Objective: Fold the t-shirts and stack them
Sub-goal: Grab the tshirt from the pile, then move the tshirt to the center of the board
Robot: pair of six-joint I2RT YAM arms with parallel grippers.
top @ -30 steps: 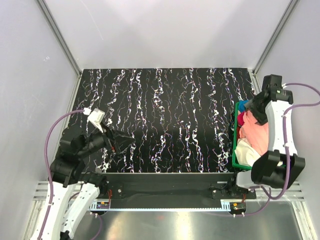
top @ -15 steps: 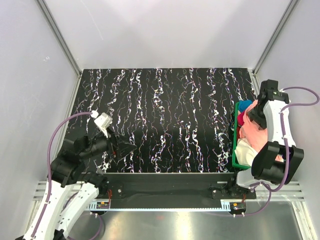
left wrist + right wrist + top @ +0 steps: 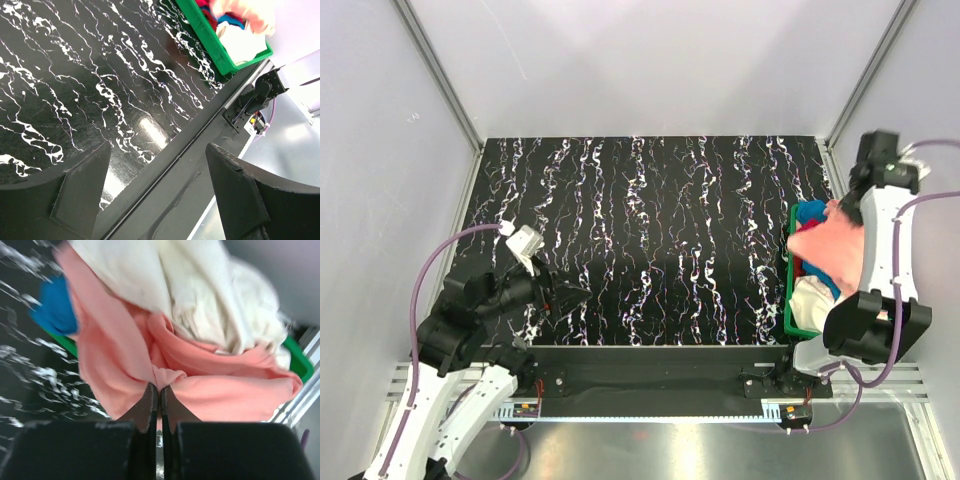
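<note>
The table (image 3: 650,230) is black with white squiggly lines, and plain grey walls (image 3: 650,60) stand around it.

The pink t-shirt (image 3: 115,365) is over the right side of the table. It hangs above the green basket (image 3: 788,310), with its lower part down among the other shirts. The right gripper (image 3: 160,390) is pinched tight on a small fold of it, with the two fingers almost touching. A cream-white t-shirt (image 3: 190,295) lies right against the pink one. A blue t-shirt (image 3: 810,213) sits in the far end of the basket.

The job now looks like pulling the pink shirt out and bringing it to the middle of the table. It should go up slowly and high enough that the whole shirt leaves the basket. The cream-white one might cling and come along, so watch for that. The pinch only holds a little cloth, so a fast tug could make it slip.

The left gripper (image 3: 157,150) hangs over the near left part of the table with its fingers spread wide and nothing in them. It looks ready to take a corner once the shirt is laid flat.
</note>
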